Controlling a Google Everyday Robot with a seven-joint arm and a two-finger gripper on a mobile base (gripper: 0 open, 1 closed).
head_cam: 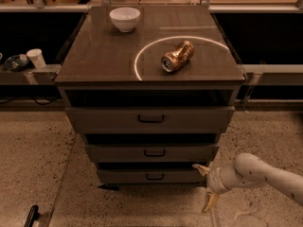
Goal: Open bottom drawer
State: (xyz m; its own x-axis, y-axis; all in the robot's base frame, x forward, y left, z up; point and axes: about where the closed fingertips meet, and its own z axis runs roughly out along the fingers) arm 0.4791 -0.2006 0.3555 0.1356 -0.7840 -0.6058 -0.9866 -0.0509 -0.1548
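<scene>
The grey-brown cabinet (80, 74) has three drawer fronts. The bottom drawer (128, 176) is the narrowest, with a small dark handle (155, 177) at its centre. It stands out a little from the cabinet, like the two above it. My gripper (204, 187) is at the lower right, just off the right end of the bottom drawer front. It is open: one finger (199, 167) points at the drawer's right corner, the other (208, 203) hangs down toward the floor. It holds nothing.
On the cabinet top lie a white bowl (125, 19) at the back left and a crushed gold can (177, 56) inside a bright ring of light. A white cup (36, 58) stands on a ledge to the left. Speckled floor (33, 164) surrounds the cabinet.
</scene>
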